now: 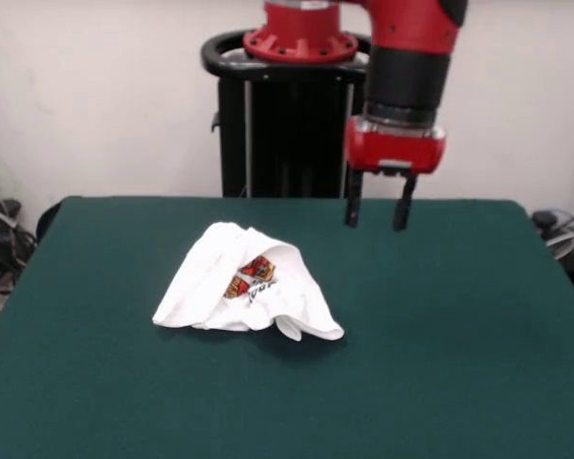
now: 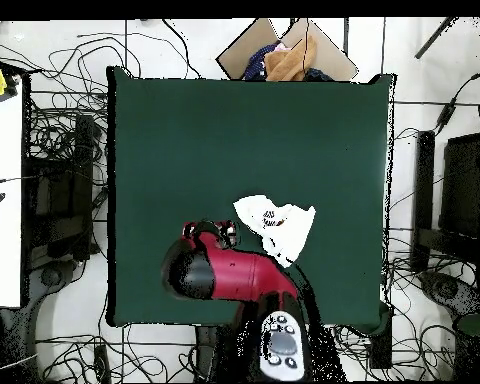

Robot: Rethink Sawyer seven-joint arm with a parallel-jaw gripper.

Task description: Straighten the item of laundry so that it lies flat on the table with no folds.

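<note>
Front view: level, close, facing across the table, which fills the lower frame. Overhead view: high, straight down, table centred, floor around. Shared: tabletop, crumpled shirt, arm.

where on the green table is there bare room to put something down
Nearly all of the dark green felt table is bare: the wide strip along its near edge in the front view, and both sides of the crumpled white printed T-shirt. Crowded only at the shirt and under the open black-fingered gripper beside it.

Crumpled shirt sole obstacle on table; bare felt all around it.
</note>
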